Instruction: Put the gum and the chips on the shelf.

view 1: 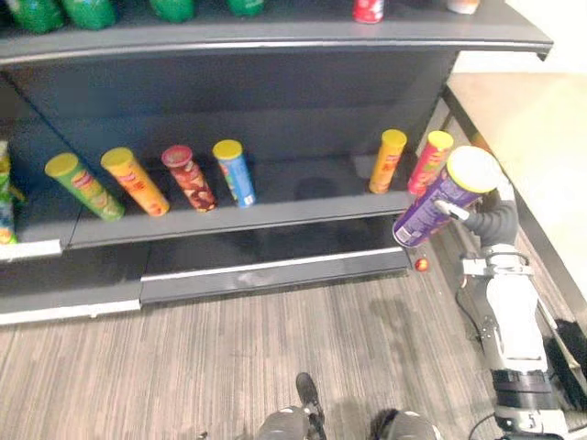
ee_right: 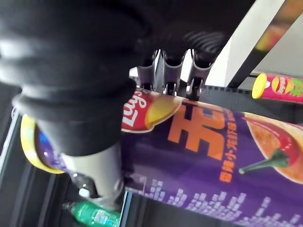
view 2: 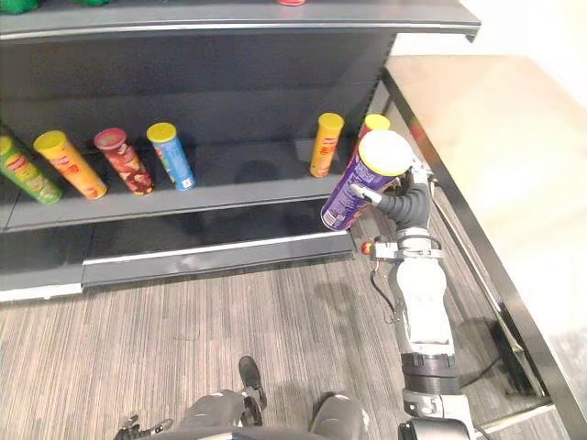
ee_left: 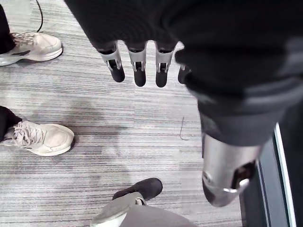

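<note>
My right hand (view 1: 483, 215) is shut on a purple chips can (view 1: 446, 195) with a yellow lid, its fingers (ee_right: 174, 71) and thumb curled round the can (ee_right: 222, 161). The can (view 2: 363, 180) tilts forward just in front of the right end of the middle shelf (view 1: 303, 209), beside a pink can (view 1: 428, 162) and an orange can (view 1: 387, 160). My left hand (ee_left: 137, 61) hangs over the floor with straight fingers and holds nothing. I see no gum.
Several more chips cans stand on the left of the middle shelf: green (view 1: 83, 186), orange (view 1: 134, 181), dark red (view 1: 188, 178), blue (view 1: 234, 172). Bottles line the top shelf (view 1: 275, 35). A small red ball (view 1: 422, 264) lies by the shelf base. A person's shoes (ee_left: 40, 137) are nearby.
</note>
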